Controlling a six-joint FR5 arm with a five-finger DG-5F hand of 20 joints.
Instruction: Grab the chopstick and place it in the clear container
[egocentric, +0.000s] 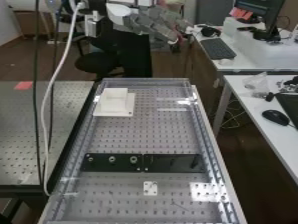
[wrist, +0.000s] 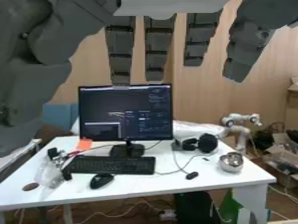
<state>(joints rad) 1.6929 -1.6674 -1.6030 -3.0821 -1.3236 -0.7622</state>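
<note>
High above the bench's far end, the hand (egocentric: 151, 24) is held out in the high view, its fingers extended and relaxed. In the wrist view the hand (wrist: 157, 47) has straight, spread fingers with nothing between them. A white square block on a flat white base (egocentric: 114, 102) stands near the bench's far left corner, well below the hand. I cannot make out a chopstick or a clear container with certainty.
The perforated bench (egocentric: 146, 135) has a clear sheet over it, crossed by a black bar (egocentric: 173, 163) with round fittings. A small white plate (egocentric: 150, 188) lies nearer. Desks with a monitor (wrist: 125, 112), keyboard and mouse stand beyond and to the right.
</note>
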